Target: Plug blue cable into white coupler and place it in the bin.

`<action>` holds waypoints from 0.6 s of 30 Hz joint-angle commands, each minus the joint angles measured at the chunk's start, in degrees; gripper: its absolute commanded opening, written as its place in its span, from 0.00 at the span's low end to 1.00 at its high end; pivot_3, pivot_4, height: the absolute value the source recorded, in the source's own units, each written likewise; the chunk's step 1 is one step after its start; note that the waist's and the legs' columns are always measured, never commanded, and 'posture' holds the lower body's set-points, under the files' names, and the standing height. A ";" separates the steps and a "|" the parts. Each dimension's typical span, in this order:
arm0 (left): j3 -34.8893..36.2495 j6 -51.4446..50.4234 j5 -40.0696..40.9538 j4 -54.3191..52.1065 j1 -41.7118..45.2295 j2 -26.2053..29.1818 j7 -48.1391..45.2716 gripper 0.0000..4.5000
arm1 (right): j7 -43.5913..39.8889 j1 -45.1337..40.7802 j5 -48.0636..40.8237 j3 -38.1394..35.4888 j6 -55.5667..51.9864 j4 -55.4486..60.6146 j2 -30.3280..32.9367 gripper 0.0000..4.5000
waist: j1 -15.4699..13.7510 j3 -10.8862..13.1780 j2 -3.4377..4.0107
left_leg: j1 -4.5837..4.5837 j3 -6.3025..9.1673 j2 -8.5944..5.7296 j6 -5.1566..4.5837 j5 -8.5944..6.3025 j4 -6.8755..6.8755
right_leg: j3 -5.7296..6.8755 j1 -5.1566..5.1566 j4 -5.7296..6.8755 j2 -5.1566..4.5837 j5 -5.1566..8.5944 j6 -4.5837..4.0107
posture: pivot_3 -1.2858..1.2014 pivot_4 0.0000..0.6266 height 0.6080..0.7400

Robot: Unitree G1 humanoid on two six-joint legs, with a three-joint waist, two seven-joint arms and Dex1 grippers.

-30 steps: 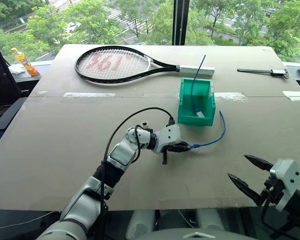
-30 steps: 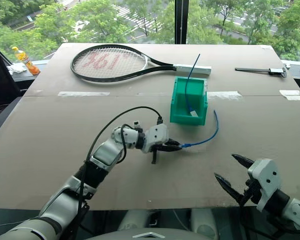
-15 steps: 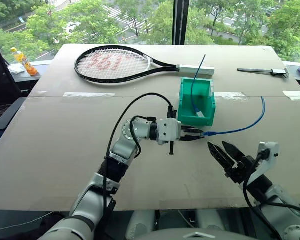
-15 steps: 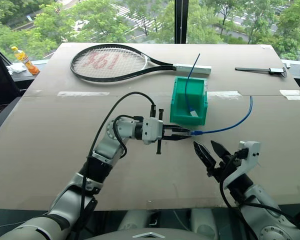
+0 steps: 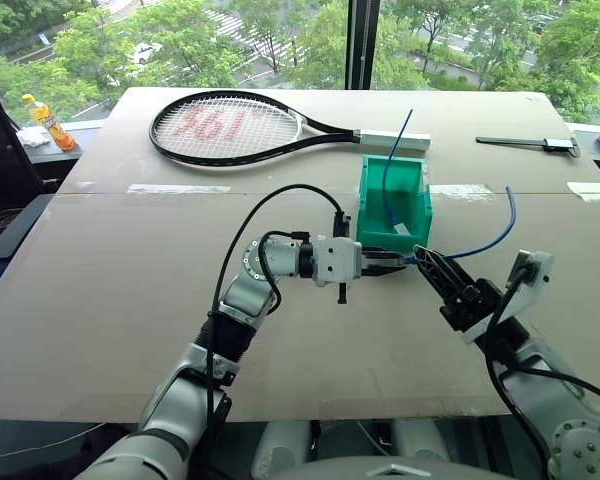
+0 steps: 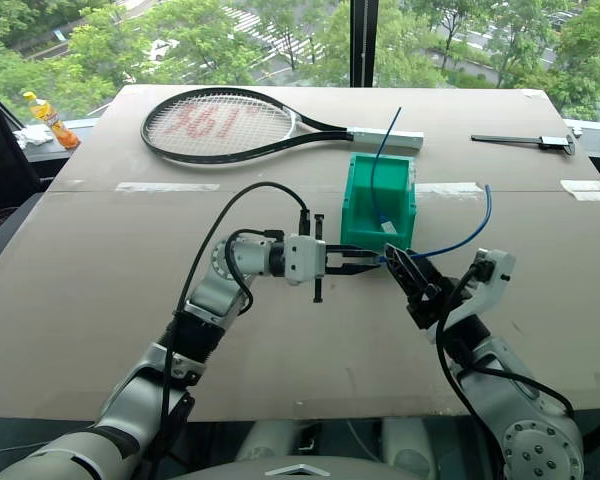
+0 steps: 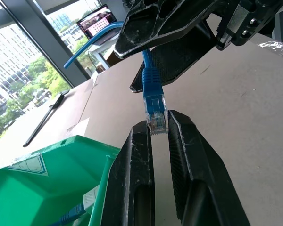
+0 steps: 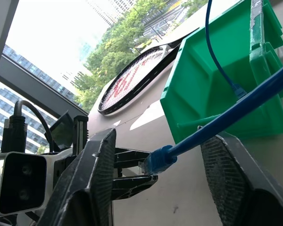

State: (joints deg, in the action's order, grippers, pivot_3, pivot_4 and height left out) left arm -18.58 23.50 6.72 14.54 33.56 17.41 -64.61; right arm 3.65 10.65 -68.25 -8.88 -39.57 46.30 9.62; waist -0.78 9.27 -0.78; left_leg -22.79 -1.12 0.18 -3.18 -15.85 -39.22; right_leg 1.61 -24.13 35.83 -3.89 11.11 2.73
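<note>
My left gripper (image 5: 394, 262) is shut on the clear plug (image 7: 153, 106) of the limp blue cable (image 5: 485, 243) and holds it level, above the table, just in front of the teal-green bin (image 5: 373, 215). From the plug the cable arcs up and to the right, its far end in the air. My right gripper (image 5: 426, 260) has come in from the right, and its two fingers straddle the cable just behind the plug. In the right wrist view the cable (image 8: 226, 117) runs between the fingers with room on either side. The white coupler is in the bin.
A second, straighter blue cable (image 5: 388, 185) with the white coupler stands in the bin. Behind the bin lies a tennis racket (image 5: 230, 128). A black tool (image 5: 525, 143) lies at the back right, and a bottle (image 5: 48, 122) stands off the table's far left corner.
My left gripper lifted the plug off the table to in front of the bin. My right gripper rose from the near right edge, swung left and narrowed around the cable.
</note>
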 commanded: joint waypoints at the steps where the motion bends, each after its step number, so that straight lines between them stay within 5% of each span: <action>1: 0.37 1.33 -0.13 -0.96 0.77 -0.20 0.99 0.00 | 0.13 -0.70 -1.36 1.40 1.29 0.51 1.00 0.20 | -0.01 0.00 0.00 | 0.00 0.00 0.00 0.00 0.00 0.00 | 0.00 0.00 0.00 0.00 0.00 0.00 | 0.52 0.24 1.00; 3: 0.35 1.41 -0.13 -1.01 0.71 -0.16 1.08 0.00 | 0.13 -0.77 -1.34 2.04 1.54 0.17 1.36 0.01 | 0.01 0.00 0.00 | 0.00 0.00 0.00 0.00 0.00 0.00 | 0.00 0.00 0.00 0.00 0.00 -0.01 | 0.52 0.24 1.00; 11: 2.22 -3.74 4.62 -3.25 -0.88 0.29 0.57 0.00 | -0.40 -1.06 -2.53 2.68 3.15 -0.39 3.08 0.01 | 0.04 0.00 0.00 | 0.00 0.00 0.00 0.00 0.00 0.00 | -0.01 0.00 0.00 0.01 0.00 0.00 | 0.52 0.24 1.00; 18: 10.28 -25.22 15.03 -12.79 -4.75 6.50 3.14 0.70 | -1.73 -1.48 -5.20 1.21 4.68 -0.78 5.11 0.00 | 0.38 0.00 0.00 | 0.02 0.01 0.09 0.00 0.00 0.00 | -0.02 -0.01 0.01 0.08 0.03 0.05 | 0.52 0.24 1.00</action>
State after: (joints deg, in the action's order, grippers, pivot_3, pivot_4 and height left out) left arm -11.23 2.77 18.35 5.47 29.44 22.47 -61.95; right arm 2.91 9.50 -72.06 -6.74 -36.21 44.51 14.37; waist -0.41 9.27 -0.78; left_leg -22.76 -1.11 0.29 -3.18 -15.85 -39.21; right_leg 1.59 -24.14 35.84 -3.78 11.15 2.78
